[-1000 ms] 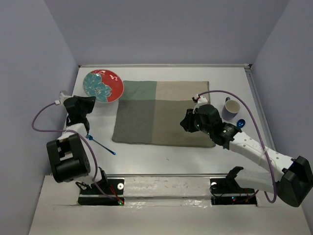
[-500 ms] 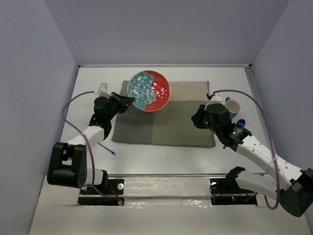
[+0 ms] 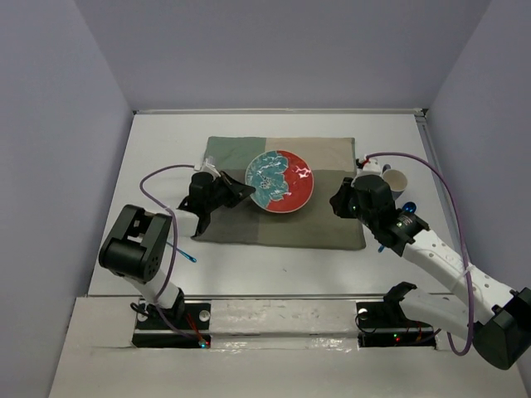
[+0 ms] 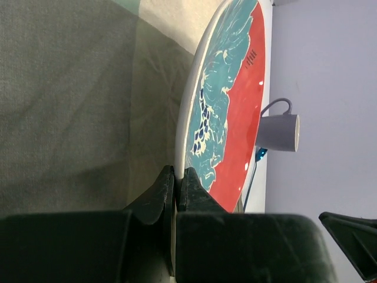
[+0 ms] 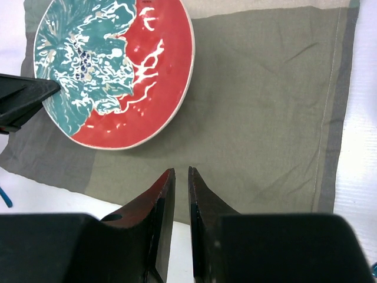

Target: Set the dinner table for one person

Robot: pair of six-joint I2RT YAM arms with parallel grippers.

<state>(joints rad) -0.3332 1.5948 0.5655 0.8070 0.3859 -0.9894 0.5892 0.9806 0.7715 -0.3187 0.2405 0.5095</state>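
A round plate (image 3: 282,182), half red and half teal with white flower marks, hangs over the middle of the green-and-beige cloth mat (image 3: 241,220). My left gripper (image 3: 246,189) is shut on its left rim; the left wrist view shows the rim of the plate (image 4: 230,106) pinched between both fingers of the left gripper (image 4: 177,171). My right gripper (image 3: 336,201) hovers over the mat's right part. In the right wrist view the right gripper (image 5: 181,171) stands open by a narrow gap with nothing in it, just short of the plate (image 5: 112,71). The mat lies on the white dinner table (image 3: 274,257).
A grey-blue mug (image 3: 392,181) stands just right of the mat, with a blue-handled spoon (image 3: 408,207) beside it. A thin blue utensil (image 3: 184,253) lies on the table off the mat's near left corner. Grey walls close in the table on three sides.
My left gripper has carried the plate from the far left corner of the table rightward to above the mat's middle. My right gripper drew back to the right and narrowed its jaws.
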